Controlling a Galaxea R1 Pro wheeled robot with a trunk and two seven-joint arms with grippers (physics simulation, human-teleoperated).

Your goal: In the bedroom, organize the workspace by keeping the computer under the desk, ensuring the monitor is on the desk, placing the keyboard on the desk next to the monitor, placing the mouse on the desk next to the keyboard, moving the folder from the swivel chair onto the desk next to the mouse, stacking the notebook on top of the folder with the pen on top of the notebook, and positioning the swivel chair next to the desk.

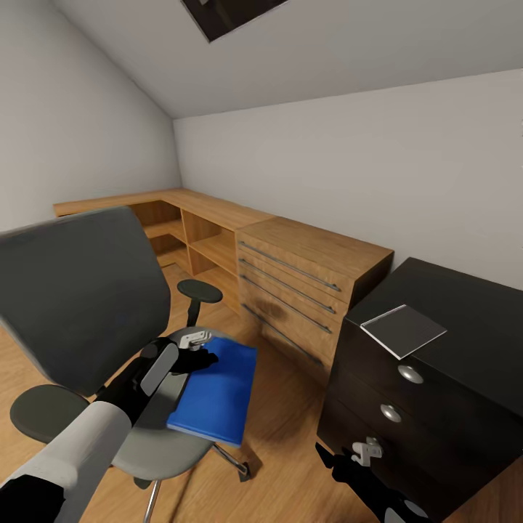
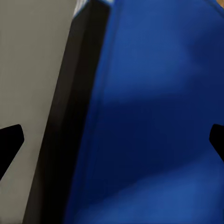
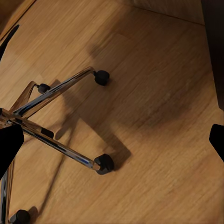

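The grey swivel chair [image 1: 80,290] stands at the left with the bright-blue folder [image 1: 218,392] lying flat on its seat. My left gripper [image 1: 197,357] hovers right over the folder's edge nearest the chair back. In the left wrist view the folder [image 2: 154,116] is very close, beside a dark strip and the grey seat, and the left gripper [image 2: 112,140] is open with its fingertips [image 2: 9,142] wide apart. The black desk [image 1: 472,319] with round silver knobs is at the right. My right gripper [image 1: 334,459] hangs low in front of its drawers, open [image 3: 112,140] above the chair's chrome base [image 3: 56,116].
A thin flat grey square [image 1: 403,329] lies on the desk's near corner. A light wooden chest with long bar handles [image 1: 290,283] and low wooden shelving [image 1: 189,232] run along the back wall. Wooden floor [image 1: 283,407] separates chair and desk.
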